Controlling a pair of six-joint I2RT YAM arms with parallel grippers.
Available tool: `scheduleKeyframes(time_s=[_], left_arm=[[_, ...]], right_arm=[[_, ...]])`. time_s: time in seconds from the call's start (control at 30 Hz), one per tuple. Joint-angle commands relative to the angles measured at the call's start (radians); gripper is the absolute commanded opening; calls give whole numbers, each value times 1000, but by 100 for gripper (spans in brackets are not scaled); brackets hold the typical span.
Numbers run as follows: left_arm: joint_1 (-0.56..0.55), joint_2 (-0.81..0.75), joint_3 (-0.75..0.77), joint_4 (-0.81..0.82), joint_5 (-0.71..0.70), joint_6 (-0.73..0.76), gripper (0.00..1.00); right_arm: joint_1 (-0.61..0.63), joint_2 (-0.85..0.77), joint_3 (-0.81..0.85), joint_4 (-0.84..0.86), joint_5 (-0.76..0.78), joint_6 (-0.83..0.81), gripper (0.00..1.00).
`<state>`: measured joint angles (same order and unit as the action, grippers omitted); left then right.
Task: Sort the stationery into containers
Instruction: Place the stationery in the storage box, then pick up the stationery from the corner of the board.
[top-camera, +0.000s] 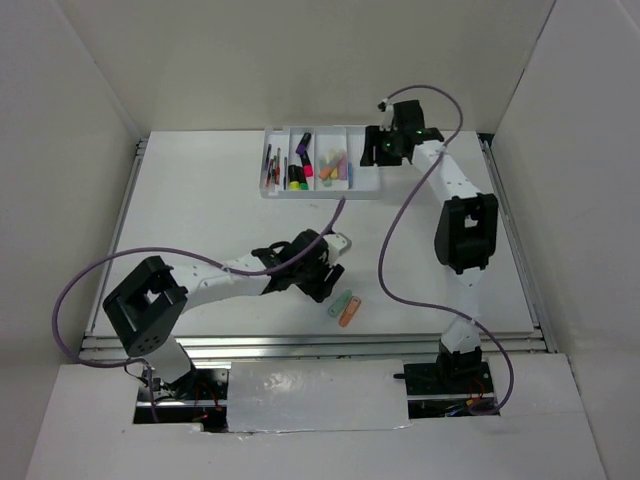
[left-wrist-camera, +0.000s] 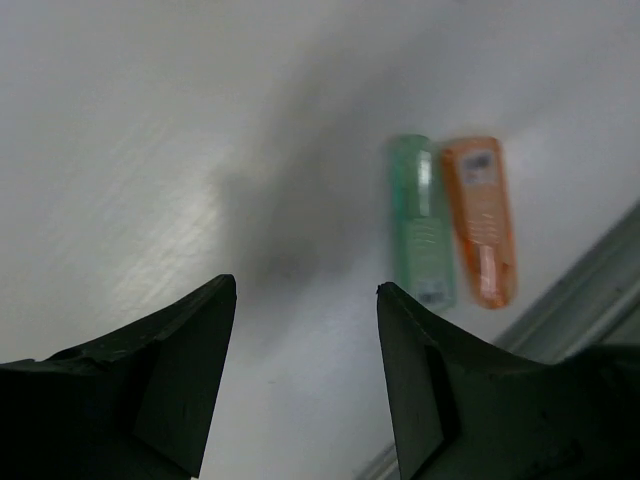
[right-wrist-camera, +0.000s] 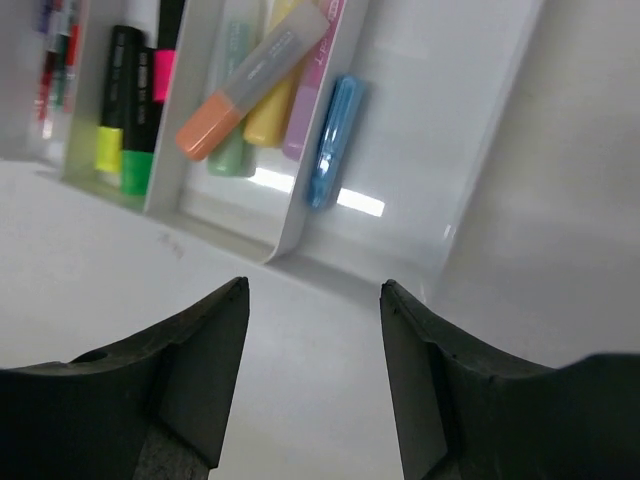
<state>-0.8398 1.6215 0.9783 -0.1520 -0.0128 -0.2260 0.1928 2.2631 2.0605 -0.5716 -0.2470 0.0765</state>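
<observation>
The white tray (top-camera: 322, 193) stands at the far middle, holding thin dark pens (top-camera: 270, 165), black highlighters (top-camera: 297, 170) and pastel markers (top-camera: 335, 168). A green marker (top-camera: 340, 303) and an orange marker (top-camera: 350, 312) lie side by side near the table's front edge. My left gripper (top-camera: 326, 277) is open and empty just left of them; the left wrist view shows the green (left-wrist-camera: 422, 222) and orange (left-wrist-camera: 481, 222) markers ahead of the open jaws (left-wrist-camera: 305, 292). My right gripper (top-camera: 384, 150) is open and empty at the tray's right end (right-wrist-camera: 440, 130), with markers (right-wrist-camera: 250, 85) and highlighters (right-wrist-camera: 122, 100) in its view.
A blue marker (right-wrist-camera: 335, 140) lies along a tray divider. A purple cable (top-camera: 395, 240) loops across the table right of centre. A metal rail (left-wrist-camera: 590, 290) runs along the front edge close to the two loose markers. White walls enclose the table.
</observation>
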Motion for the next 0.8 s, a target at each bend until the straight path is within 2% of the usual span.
scheduleKeyframes(time_s=[0.0,0.13,0.3,0.43,0.63,0.77], left_arm=[[-106,8,17,16,39,62,70],[-165,47,8,12,42,53,68],[-165,109,42,0,30,44,67],[-165,146,65,-3,24,39,66],[-168,196,97,-1,20,42,64],[-154,225,129,-11,19,42,55]], right_arm=[[-84,-291,-81,-62,-106,51,62],[-144,-482,-339,-102,-161,20,61],[-226,-689,-563,-131,-234,17,58],[-246,-804,-645,-136,-252,25,58],[-276,-855,-698,-157,-255,8,57],[-302,-864,-735,-162,-265,-4,57]])
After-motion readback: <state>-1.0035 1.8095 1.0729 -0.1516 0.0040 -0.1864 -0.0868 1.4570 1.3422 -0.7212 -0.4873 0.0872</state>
